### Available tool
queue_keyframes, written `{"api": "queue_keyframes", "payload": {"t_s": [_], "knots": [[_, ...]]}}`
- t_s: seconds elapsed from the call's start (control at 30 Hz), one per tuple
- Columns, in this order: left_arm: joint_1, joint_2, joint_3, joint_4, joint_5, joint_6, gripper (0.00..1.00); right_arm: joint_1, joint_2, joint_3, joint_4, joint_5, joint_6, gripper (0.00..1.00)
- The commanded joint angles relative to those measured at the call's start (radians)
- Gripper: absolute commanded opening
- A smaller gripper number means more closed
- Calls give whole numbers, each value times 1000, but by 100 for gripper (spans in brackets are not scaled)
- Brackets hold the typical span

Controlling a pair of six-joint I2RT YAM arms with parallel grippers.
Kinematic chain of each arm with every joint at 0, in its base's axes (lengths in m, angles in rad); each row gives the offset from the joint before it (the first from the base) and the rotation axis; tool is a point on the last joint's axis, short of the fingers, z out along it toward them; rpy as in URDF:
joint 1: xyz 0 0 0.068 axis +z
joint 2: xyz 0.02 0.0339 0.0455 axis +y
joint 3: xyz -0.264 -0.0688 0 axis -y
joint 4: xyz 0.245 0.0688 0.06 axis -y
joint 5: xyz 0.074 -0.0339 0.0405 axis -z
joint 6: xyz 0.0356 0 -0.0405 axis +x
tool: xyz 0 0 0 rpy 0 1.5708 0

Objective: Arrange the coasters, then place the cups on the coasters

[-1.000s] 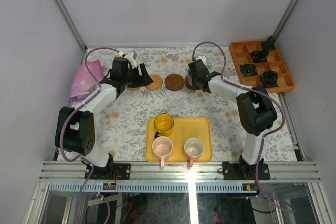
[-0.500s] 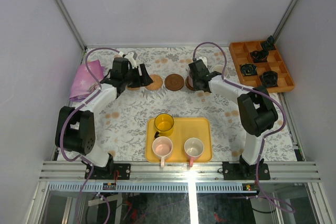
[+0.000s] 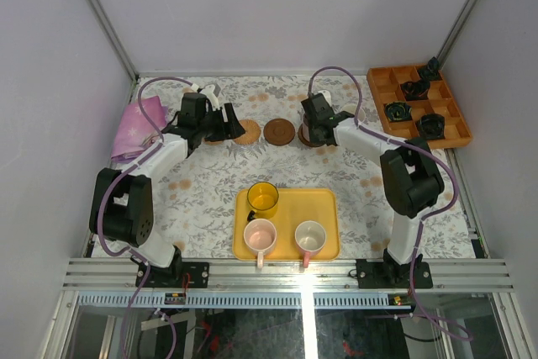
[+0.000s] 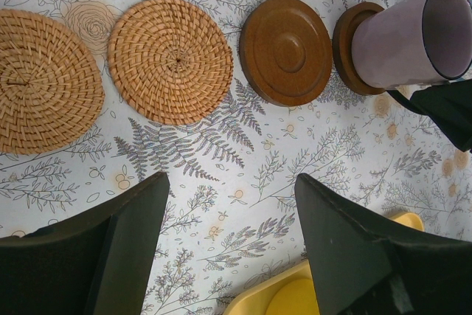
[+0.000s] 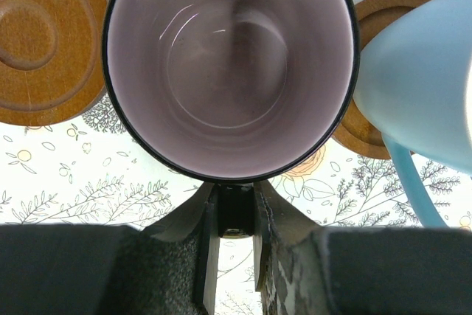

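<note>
My right gripper (image 5: 236, 191) is shut on the dark handle of the purple-grey cup (image 5: 230, 64). The cup (image 4: 404, 36) sits over a dark brown coaster (image 4: 345, 43); I cannot tell whether they touch. To its left lies a bare dark brown coaster (image 4: 285, 51), then two tan woven coasters (image 4: 171, 59) (image 4: 44, 79) in a row. A light blue cup (image 5: 420, 79) stands on another dark brown coaster (image 5: 363, 132) to the right. My left gripper (image 4: 230, 197) hangs open and empty in front of the row. A yellow cup (image 3: 262, 197) and two pink cups (image 3: 260, 234) (image 3: 310, 235) stand on the yellow tray (image 3: 324, 201).
An orange compartment tray (image 3: 377, 81) with dark objects sits at the back right. A pink cloth (image 3: 139, 128) lies at the left edge. In the top view the left gripper (image 3: 227, 124) and right gripper (image 3: 313, 128) flank the coaster row.
My right gripper has barely moved with the purple-grey cup. The left arm has not moved.
</note>
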Motion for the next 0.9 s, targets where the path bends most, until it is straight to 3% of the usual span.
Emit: {"api": "queue_keyframes", "payload": {"t_s": [0.0,0.17,0.8,0.87], "knots": [[3,-1,25,27,12,-1,69,-5,9,91,16,3,-12,15],[3,-2,27,23,5,0,69,-5,17,96,17,6,-10,40],[3,8,41,10,10,11,69,-4,-83,25,-65,16,51,55],[3,1,41,8,9,12,69,-1,-125,7,-80,14,62,61]]}}
